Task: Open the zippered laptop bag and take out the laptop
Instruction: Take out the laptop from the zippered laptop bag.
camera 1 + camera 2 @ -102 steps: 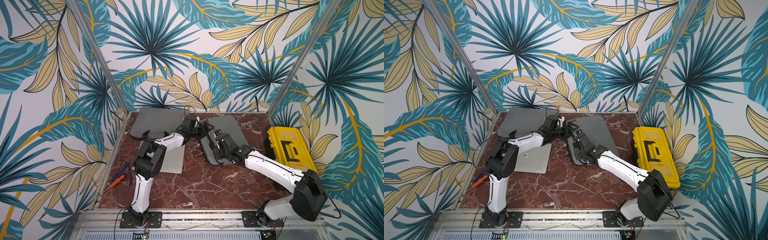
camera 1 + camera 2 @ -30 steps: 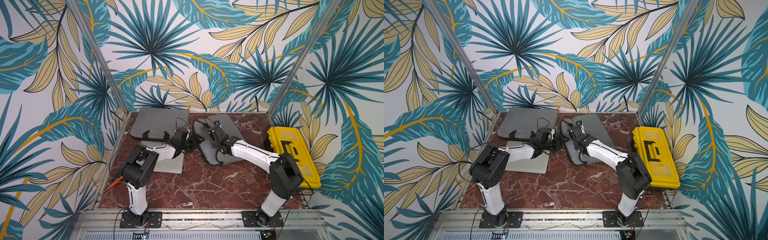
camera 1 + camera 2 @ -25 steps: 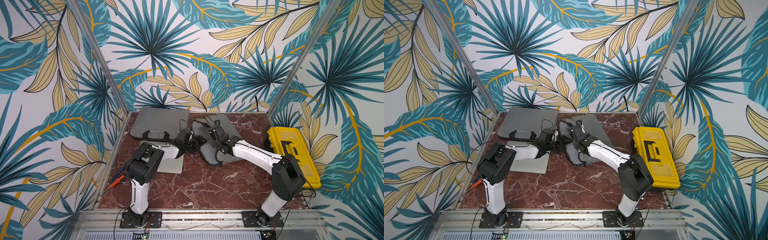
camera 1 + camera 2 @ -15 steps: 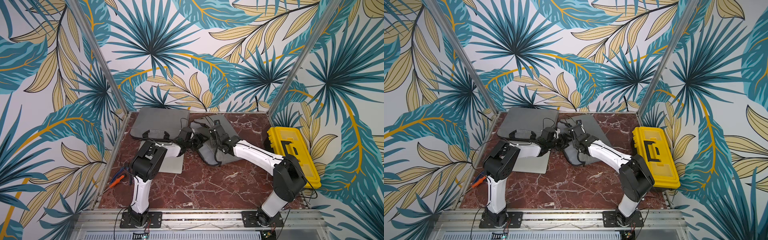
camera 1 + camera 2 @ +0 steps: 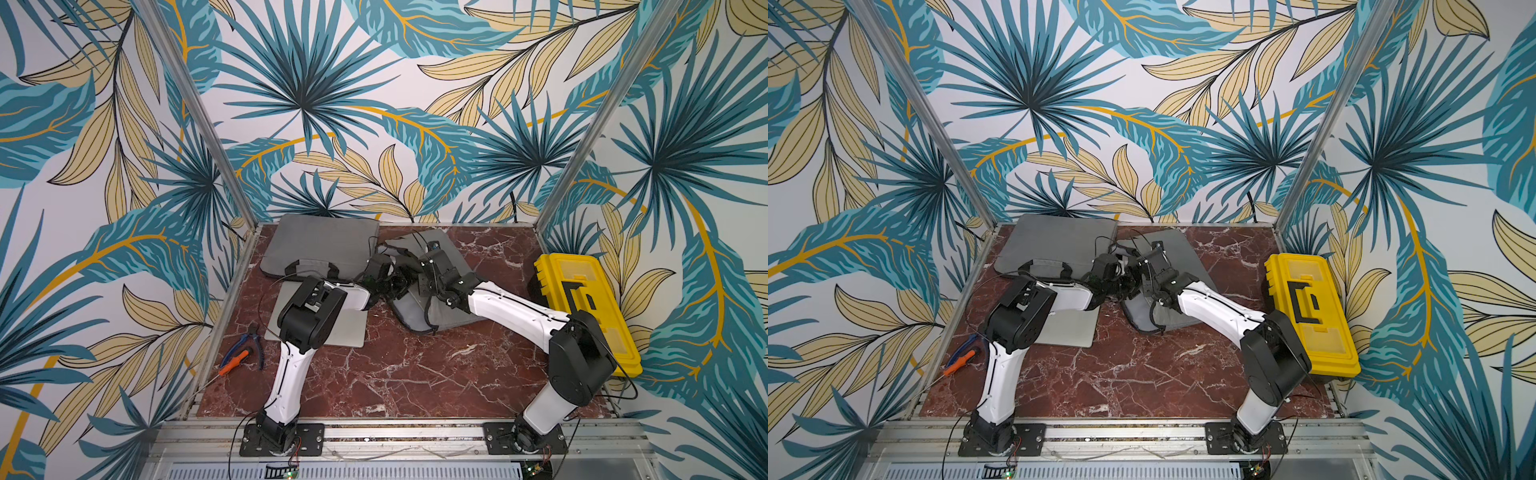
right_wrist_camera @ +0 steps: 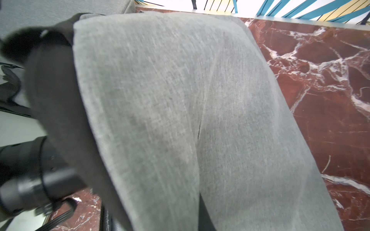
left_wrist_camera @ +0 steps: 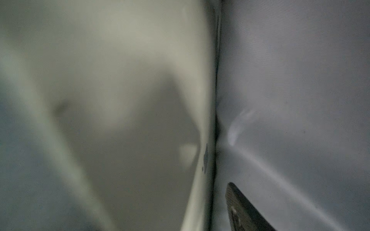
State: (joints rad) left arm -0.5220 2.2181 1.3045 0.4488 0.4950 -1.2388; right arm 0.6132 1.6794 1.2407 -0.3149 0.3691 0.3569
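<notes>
Reaching into the left-facing mouth of the grey fabric zippered laptop bag (image 5: 451, 309), the left pincer (image 5: 397, 286) is mostly buried. Only one dark fingertip (image 7: 240, 208) shows in the left wrist view, so cannot tell if it is open or closed. The right pincer (image 5: 411, 270) is closed, apparently pinching the bag's upper flap, which tents up in the right wrist view (image 6: 180, 100). The bag sits mid-far on the red marble tabletop (image 5: 415, 374), between the arms.

Progress: zipper step looks done and the mouth is held agape. Extraction is not yet done, as nothing pokes out of the bag. Inside, a pale smooth slab (image 7: 120, 80) lies against the grey lining, likely the laptop, not certain.

Distractors: a flat silver laptop (image 5: 345, 328) is on the near-left tabletop under the left arm. A second grey handled bag (image 5: 320, 241) is far left, and a yellow plastic toolbox (image 5: 582, 299) is right.
</notes>
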